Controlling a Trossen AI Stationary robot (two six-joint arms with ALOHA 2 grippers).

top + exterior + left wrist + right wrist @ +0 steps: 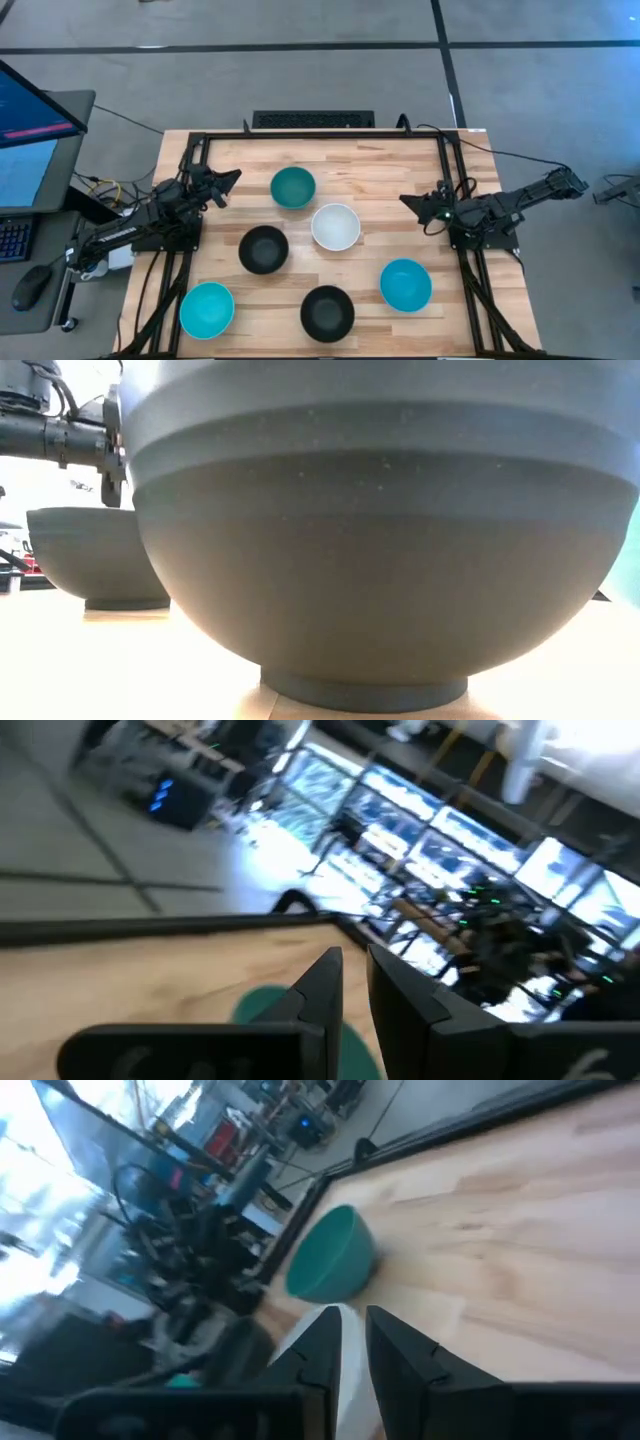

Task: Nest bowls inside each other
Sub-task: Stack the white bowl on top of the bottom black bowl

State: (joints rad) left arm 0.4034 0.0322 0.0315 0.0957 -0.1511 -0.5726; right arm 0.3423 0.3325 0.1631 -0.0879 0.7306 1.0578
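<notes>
Six bowls sit apart on the wooden table (400,170), none nested yet, and each looks empty in the high view; the dark teal bowl (293,187) lies farthest back, the white bowl (335,227) just beside it toward the right arm, one black bowl (263,249) near the middle, a second black bowl (327,312) at the front edge, one cyan bowl (207,308) at the front on the left arm's side and the other cyan bowl (405,284) on the right arm's side; the left gripper (228,180) hangs just beside the teal bowl with its fingers nearly together and nothing between them, as its wrist view shows a thin gap over a green rim; the right gripper (408,201) hovers near the white bowl, likewise almost closed and empty, facing the teal bowl across the wood; the likely trouble, as I judge it, is that jaws this narrow cannot straddle a rim, so a descent without widening could shove a bowl sideways into its neighbour; teal and white sit close, so lifting one may nudge the other; a smooth curved wall pinched on one side may tilt or slip; both arms reaching for the same pair could collide.
</notes>
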